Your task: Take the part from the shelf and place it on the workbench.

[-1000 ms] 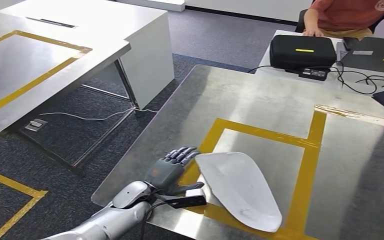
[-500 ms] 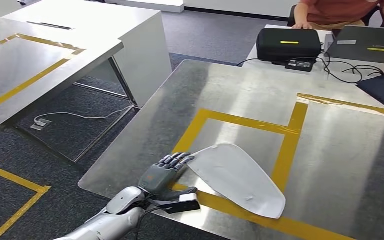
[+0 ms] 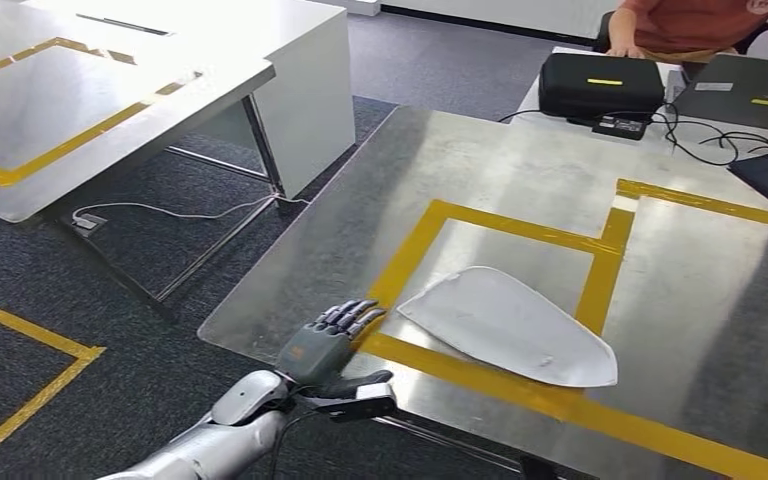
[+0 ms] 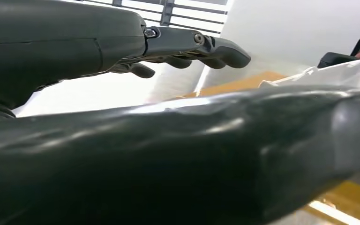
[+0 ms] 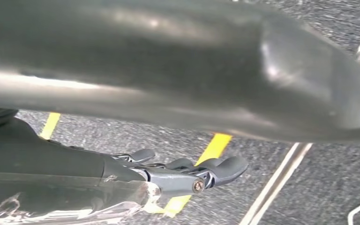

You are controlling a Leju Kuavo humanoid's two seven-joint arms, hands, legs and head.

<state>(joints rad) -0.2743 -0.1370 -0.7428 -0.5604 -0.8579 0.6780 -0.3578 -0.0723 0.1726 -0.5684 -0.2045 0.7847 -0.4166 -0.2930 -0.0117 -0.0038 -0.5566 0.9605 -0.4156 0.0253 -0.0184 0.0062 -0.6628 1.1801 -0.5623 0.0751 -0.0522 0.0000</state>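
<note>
On the table [image 3: 520, 170] I see the white part [image 3: 508, 325] lying just beyond my left robot hand [image 3: 332, 345], fingers spread and empty, long axis running away rightward.

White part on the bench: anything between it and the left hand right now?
Nothing visible. The left hand sits at the workbench edge, fingers apart and pointing at the white part, which lies flat across the yellow tape. Only bare metal and tape lie in the gap.
</note>
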